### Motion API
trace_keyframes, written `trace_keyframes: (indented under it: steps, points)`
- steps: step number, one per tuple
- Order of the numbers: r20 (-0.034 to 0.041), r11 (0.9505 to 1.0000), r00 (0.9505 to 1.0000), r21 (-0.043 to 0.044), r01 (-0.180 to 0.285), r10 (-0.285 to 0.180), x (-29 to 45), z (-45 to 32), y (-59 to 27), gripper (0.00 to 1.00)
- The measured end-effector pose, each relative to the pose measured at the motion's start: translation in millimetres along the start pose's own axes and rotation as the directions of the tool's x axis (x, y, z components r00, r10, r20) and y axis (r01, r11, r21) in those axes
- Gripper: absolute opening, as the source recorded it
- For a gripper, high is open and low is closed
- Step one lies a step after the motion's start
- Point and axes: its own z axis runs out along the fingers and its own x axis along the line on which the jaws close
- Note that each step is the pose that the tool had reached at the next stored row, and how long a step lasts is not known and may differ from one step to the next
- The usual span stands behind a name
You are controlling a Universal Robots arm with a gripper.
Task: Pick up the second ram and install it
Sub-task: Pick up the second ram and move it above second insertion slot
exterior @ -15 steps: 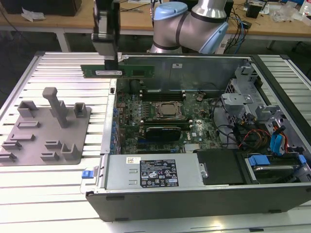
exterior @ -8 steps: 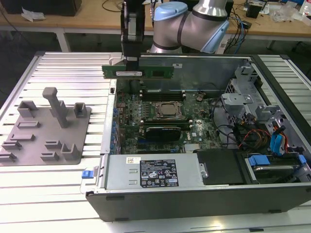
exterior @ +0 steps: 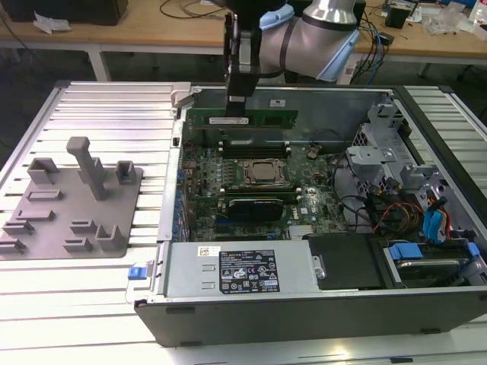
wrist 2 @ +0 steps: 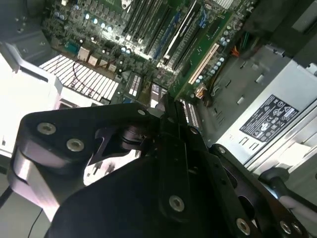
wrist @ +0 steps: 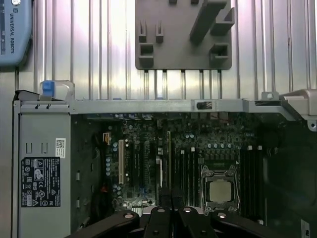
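Observation:
The second ram (exterior: 266, 119), a long thin green stick, hangs level over the far side of the motherboard (exterior: 251, 190) inside the open computer case, just above the slots behind the processor socket (exterior: 264, 172). My gripper (exterior: 238, 103) comes straight down from above and is shut on the stick near its middle. In the first wrist view the black fingers (wrist: 159, 218) point down at the motherboard (wrist: 198, 148) next to the processor socket (wrist: 220, 191). The second wrist view has the gripper's black body (wrist 2: 163, 188) in front of the motherboard (wrist 2: 148, 29).
The grey holder block (exterior: 76, 201) lies on the ribbed table at the exterior view's left. The case's power supply (exterior: 243, 270) runs along its near side, with drive bays and cables (exterior: 403, 198) at the exterior view's right. A workbench (exterior: 152, 26) stands behind.

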Motion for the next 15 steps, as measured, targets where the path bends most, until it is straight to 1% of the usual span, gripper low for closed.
trace_keyframes:
  steps: [3,6,10,13,15]
  points:
    - [0.0,1.0,1.0,0.0,0.0,0.0,-0.3,4.4,-4.4,0.09]
    - [0.0,1.0,1.0,-0.0002,0.0,0.0,-1.5,10.5,-11.1,0.09]
    - [0.0001,1.0,1.0,-0.0001,0.0,0.0,-1.6,11.3,-11.3,0.09]
    - [0.0001,1.0,1.0,-0.0002,0.0,0.0,-1.6,16.4,-11.8,0.09]
    - [-0.0002,1.0,1.0,-0.0003,0.0,0.0,-1.5,22.1,-12.6,0.09]
